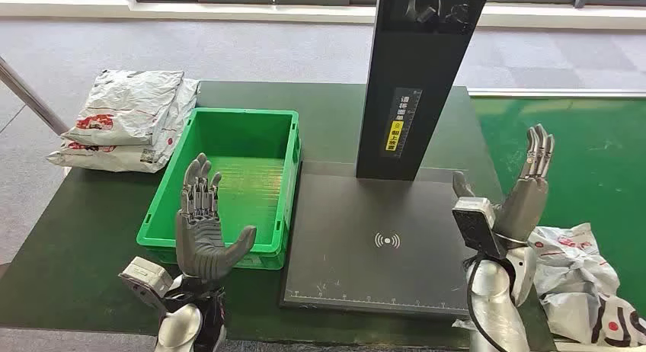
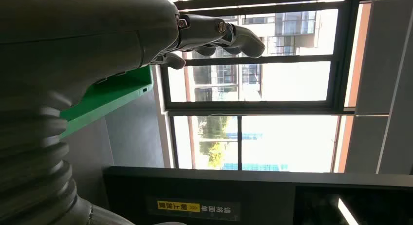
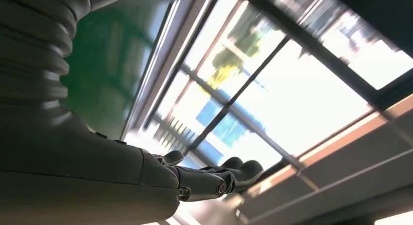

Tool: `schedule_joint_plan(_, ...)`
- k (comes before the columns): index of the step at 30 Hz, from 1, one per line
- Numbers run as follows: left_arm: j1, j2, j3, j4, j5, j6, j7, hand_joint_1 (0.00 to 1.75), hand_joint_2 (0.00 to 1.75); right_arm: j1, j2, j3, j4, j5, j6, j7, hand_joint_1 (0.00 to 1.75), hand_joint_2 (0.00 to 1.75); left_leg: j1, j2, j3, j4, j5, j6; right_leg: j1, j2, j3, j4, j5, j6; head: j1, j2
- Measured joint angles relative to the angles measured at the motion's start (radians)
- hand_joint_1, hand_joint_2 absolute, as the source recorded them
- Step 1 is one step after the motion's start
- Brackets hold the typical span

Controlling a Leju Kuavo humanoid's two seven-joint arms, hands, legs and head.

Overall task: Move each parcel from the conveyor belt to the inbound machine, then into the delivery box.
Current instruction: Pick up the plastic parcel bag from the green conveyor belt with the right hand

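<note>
Raised at the near table edge, left hand (image 1: 204, 232), palm up, fingers apart, holding nothing; right hand (image 1: 527, 186) likewise lifted, fingers straight and close together, nothing in it. Wrist views agree: left hand (image 2: 97, 45) and right hand (image 3: 146, 176) both bare, fingers stretched toward the windows.

Largest first. Underneath everything, dark table (image 1: 84, 238). Beyond and right of the right hand, green belt (image 1: 602, 161). Between the two hands, machine (image 1: 381, 245), flat grey plate with a scan mark, black post rising behind; nothing on the plate. Just beyond the left hand, touching the machine's left side, green box (image 1: 228, 120), nothing visible inside. Well beyond and left of the left hand, past the box, stack of white parcels (image 1: 126, 120) on the table's far corner. Just below and right of the right hand, crumpled parcel (image 1: 583, 280), white with red print, at the belt's near end, close to the forearm but not held.

Judged progress: no parcel on the machine or in the box, so the current cycle not yet begun. Whether the far stack counts as finished work, cannot tell. Left to do: take the parcel by the right hand, set on the plate, then drop into the box.
</note>
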Motion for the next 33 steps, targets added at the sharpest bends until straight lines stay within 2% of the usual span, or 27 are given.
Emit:
schedule_joint_plan(2,0.0,0.0,0.0,0.0,0.0,0.001,0.0,0.0,1.75,-0.008,-0.001,-0.005,0.014,0.029,-0.042,0.02,0.0,1.75,0.0,0.0,0.0,0.0,0.0,0.0,0.0,0.0,0.0,0.0,0.0,0.0,0.0,0.0)
schedule_joint_plan(3,0.0,0.0,0.0,0.0,-0.001,0.007,0.0,0.0,1.75,-0.025,-0.002,-0.036,0.042,0.146,-0.126,0.075,0.0,1.75,0.0,0.0,0.0,0.0,0.0,0.0,0.0,0.0,0.0,0.0,0.0,0.0,0.0,0.0)
schedule_joint_plan(6,0.0,0.0,0.0,-0.001,-0.004,0.046,0.0,0.0,1.75,-0.121,-0.005,-0.362,0.122,0.691,-0.349,0.252,0.0,1.75,-0.001,-0.002,0.0,0.001,0.0,0.001,-0.001,-0.002,0.001,0.0,0.0,0.0,0.0,0.0)
schedule_joint_plan(7,0.001,0.0,0.0,-0.001,-0.004,0.056,0.0,0.0,1.75,-0.141,-0.005,-0.461,0.127,0.772,-0.355,0.264,0.0,1.75,-0.001,-0.002,0.0,0.001,0.0,0.001,-0.001,-0.002,0.001,0.0,0.0,0.0,0.0,0.0)
schedule_joint_plan(9,0.001,0.0,0.0,-0.003,-0.004,0.064,0.0,0.0,1.75,-0.149,-0.005,-0.524,0.131,0.797,-0.356,0.271,0.0,1.75,-0.001,-0.001,0.0,0.0,0.0,0.001,-0.001,0.0,0.0,0.0,0.0,0.0,0.0,0.0)
schedule_joint_plan(12,0.001,0.0,0.0,-0.003,-0.004,0.077,0.0,0.0,1.75,-0.154,-0.004,-0.566,0.139,0.843,-0.357,0.299,0.0,1.75,-0.001,-0.001,0.0,0.0,0.0,0.001,-0.001,0.0,0.0,0.0,0.0,0.0,0.0,0.0)
schedule_joint_plan(15,0.001,0.0,0.0,-0.004,-0.004,0.084,0.0,0.0,1.75,-0.156,-0.004,-0.578,0.145,0.867,-0.357,0.328,0.0,1.75,-0.001,-0.001,0.0,0.0,0.0,0.0,0.0,0.0,0.0,0.0,0.0,0.0,0.0,0.0)
schedule_joint_plan(17,0.001,0.0,0.0,-0.006,-0.002,0.092,0.0,0.0,1.75,-0.153,-0.011,-0.572,0.15,0.887,-0.357,0.435,0.0,1.75,-0.001,-0.001,0.0,0.0,0.0,0.0,0.0,0.0,0.0,0.0,0.0,0.0,0.0,0.0)
schedule_joint_plan(19,0.002,0.0,0.0,-0.008,0.001,0.1,0.0,0.0,1.75,-0.145,-0.042,-0.533,0.173,0.9,-0.357,0.65,0.0,1.75,-0.001,-0.002,0.0,0.0,0.0,0.001,-0.001,-0.002,0.001,0.0,0.0,0.0,0.0,0.0)
schedule_joint_plan(21,0.003,0.0,0.0,-0.01,0.002,0.102,0.0,0.0,1.75,-0.138,-0.097,-0.447,0.224,0.902,-0.358,0.892,0.0,1.75,-0.001,-0.003,-0.001,0.0,0.0,0.001,-0.001,-0.003,0.001,0.0,0.0,0.0,0.0,0.0)
schedule_joint_plan(23,0.003,0.0,0.0,-0.013,0.0,0.096,0.0,0.0,1.75,-0.137,-0.147,-0.357,0.301,0.903,-0.358,1.044,0.0,1.75,-0.001,0.0,0.0,0.0,0.0,0.002,-0.001,-0.001,0.001,0.0,0.0,0.001,0.0,0.0)
schedule_joint_plan(27,0.003,0.0,-0.001,-0.014,-0.005,0.066,0.0,0.0,1.75,-0.151,-0.209,-0.297,0.503,0.903,-0.345,1.118,0.0,1.75,-0.002,-0.002,0.0,0.0,0.0,0.003,-0.002,-0.003,0.002,-0.001,0.0,0.001,0.0,0.0)
schedule_joint_plan(33,0.003,0.0,-0.001,-0.01,-0.007,0.032,0.0,0.0,1.75,-0.166,-0.264,-0.297,0.729,0.903,-0.209,1.163,0.0,1.75,-0.002,-0.004,0.0,0.0,0.001,0.003,-0.002,-0.005,0.002,-0.001,0.0,0.001,0.0,0.0)
